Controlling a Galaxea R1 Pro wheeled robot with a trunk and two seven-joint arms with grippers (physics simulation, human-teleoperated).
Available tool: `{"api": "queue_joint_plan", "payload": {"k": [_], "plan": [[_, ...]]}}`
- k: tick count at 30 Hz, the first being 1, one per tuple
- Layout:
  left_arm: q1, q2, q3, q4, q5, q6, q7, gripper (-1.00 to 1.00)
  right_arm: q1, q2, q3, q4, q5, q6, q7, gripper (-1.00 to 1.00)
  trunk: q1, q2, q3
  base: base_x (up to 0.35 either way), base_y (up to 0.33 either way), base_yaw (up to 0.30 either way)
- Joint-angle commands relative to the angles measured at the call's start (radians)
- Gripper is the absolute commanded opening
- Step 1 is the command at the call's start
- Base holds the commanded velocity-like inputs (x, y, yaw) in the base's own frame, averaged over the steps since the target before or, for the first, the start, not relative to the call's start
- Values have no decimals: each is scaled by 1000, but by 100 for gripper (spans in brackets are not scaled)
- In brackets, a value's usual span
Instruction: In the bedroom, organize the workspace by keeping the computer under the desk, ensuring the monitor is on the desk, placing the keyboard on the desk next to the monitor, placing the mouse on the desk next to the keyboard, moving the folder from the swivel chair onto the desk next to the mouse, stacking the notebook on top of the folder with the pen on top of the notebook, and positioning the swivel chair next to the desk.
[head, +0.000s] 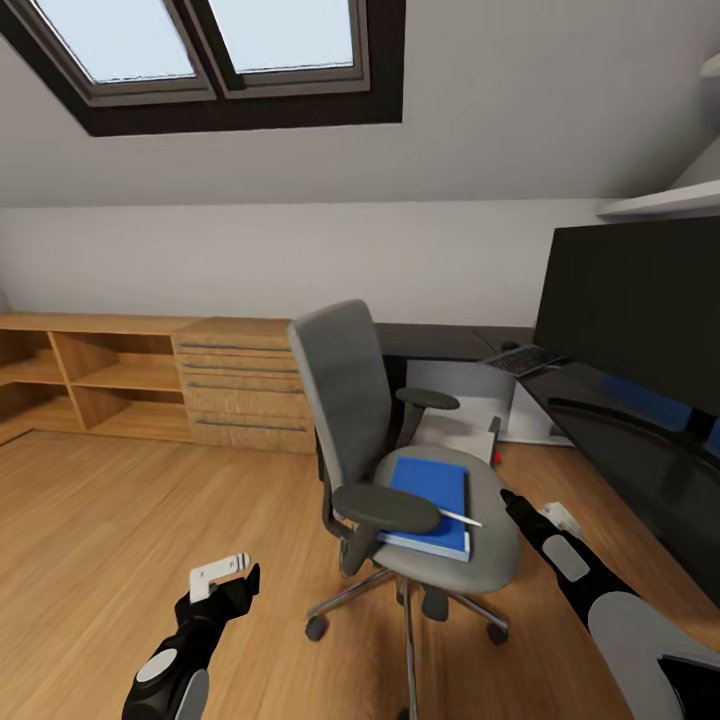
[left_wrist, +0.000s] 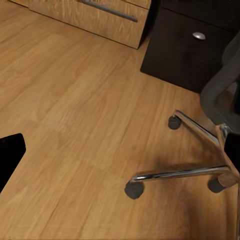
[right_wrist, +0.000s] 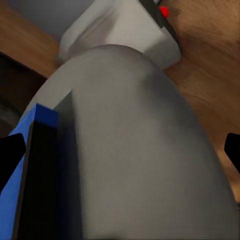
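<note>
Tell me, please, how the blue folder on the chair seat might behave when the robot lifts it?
The folder looks flat and thick with a hard cover, so probably stiff. The swivel chair stands on casters, so pushing may roll it away. The armrest overlaps the folder's edge and may hinder lifting.

Bright skylight (head: 200, 45) daylight, soft shadows

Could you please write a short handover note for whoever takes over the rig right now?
Left gripper: low over the floor, left of the chair, holding nothing; jaws unclear.
Right gripper: beside the seat's right edge, holding nothing; jaws unclear.
Blue folder lies on the swivel chair seat with a thin pen-like stick on it.
Monitor and keyboard are on the desk; the computer stands under it.
Left: move the folder to the desk, stack notebook and pen, park the chair.
</note>
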Motion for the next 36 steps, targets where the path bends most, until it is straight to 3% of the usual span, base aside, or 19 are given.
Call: {"api": "queue_joint_plan", "payload": {"k": [1,17,36], "plan": [[-1,0,-1,-3,11,4,8,100,-1,1,-8,1,-7,4,5,100,0,0,-1,62,0,0],[-1,0,20,-98,25,10,4,100,-1,1,-46,19,-8,6,4,100,0,0,-1,7,0,0],[-1,0,23,-98,29,11,4,100,-1,2,-49,18,-8,4,8,100,73,-133,-61,0,0,0]]}}
